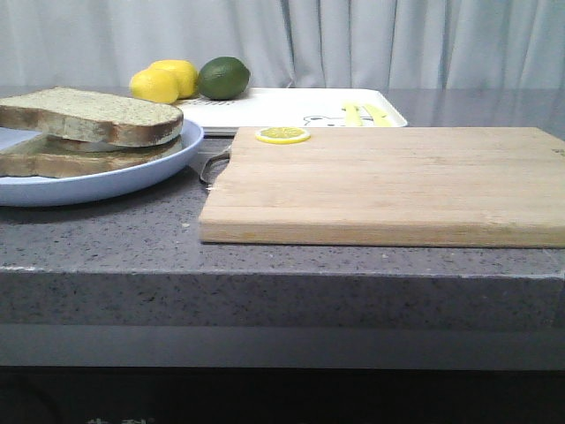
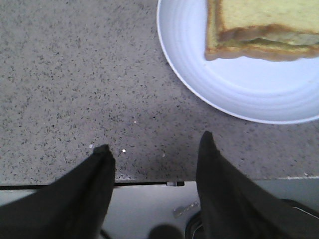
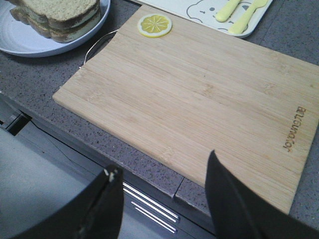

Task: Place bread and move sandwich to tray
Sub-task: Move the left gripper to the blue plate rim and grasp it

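The sandwich (image 1: 88, 128) is sitting on the plate (image 1: 168, 159) at the left edge of the worktop (image 1: 106, 234) — two brown-crusted slices stacked, the top one overhanging the lower. A pale filling is showing between them from here. The board (image 1: 388, 185) is lying along the front edge, filling the middle and right, with a lemon slice (image 1: 282, 135) resting on its far left corner. A metal loop (image 3: 97, 44) is sticking out from the board's left side, toward the plate. The tray (image 1: 300, 108) is lying behind the board, toward the far edge. Two lemons (image 1: 164, 81) and an avocado (image 1: 223, 78) are sitting at the tray's left end.

The left gripper (image 2: 155, 149) is hovering over the front edge just short of the plate — jaws apart, holding nothing. The right gripper (image 3: 164, 172) is hanging over the board's front edge, jaws apart and empty too.
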`<action>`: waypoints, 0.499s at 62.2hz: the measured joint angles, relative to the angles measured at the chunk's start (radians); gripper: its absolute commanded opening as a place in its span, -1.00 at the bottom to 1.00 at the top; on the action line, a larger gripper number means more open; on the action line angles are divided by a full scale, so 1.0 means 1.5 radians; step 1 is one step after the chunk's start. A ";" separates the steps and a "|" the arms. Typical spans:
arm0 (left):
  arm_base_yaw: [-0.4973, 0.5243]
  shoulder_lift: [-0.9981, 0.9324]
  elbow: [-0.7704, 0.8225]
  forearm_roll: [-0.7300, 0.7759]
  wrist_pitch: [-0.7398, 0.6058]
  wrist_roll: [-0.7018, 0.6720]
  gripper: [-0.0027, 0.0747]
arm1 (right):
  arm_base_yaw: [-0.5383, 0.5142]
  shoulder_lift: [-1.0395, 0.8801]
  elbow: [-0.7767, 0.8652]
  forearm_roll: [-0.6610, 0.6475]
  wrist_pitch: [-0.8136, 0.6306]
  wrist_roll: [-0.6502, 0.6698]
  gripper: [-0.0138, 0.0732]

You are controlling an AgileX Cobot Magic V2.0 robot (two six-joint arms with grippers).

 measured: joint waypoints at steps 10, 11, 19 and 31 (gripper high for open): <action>0.116 0.138 -0.064 -0.123 -0.006 0.073 0.01 | 0.000 0.000 0.000 0.000 0.000 0.000 0.24; 0.126 0.148 -0.068 -0.138 -0.008 0.083 0.01 | 0.000 0.000 0.000 0.000 0.000 0.000 0.24; 0.192 0.228 -0.098 -0.263 -0.020 0.151 0.01 | 0.000 0.000 0.000 0.000 0.000 0.000 0.24; 0.229 0.311 -0.127 -0.384 -0.028 0.208 0.01 | 0.000 0.000 0.000 0.000 0.000 0.000 0.24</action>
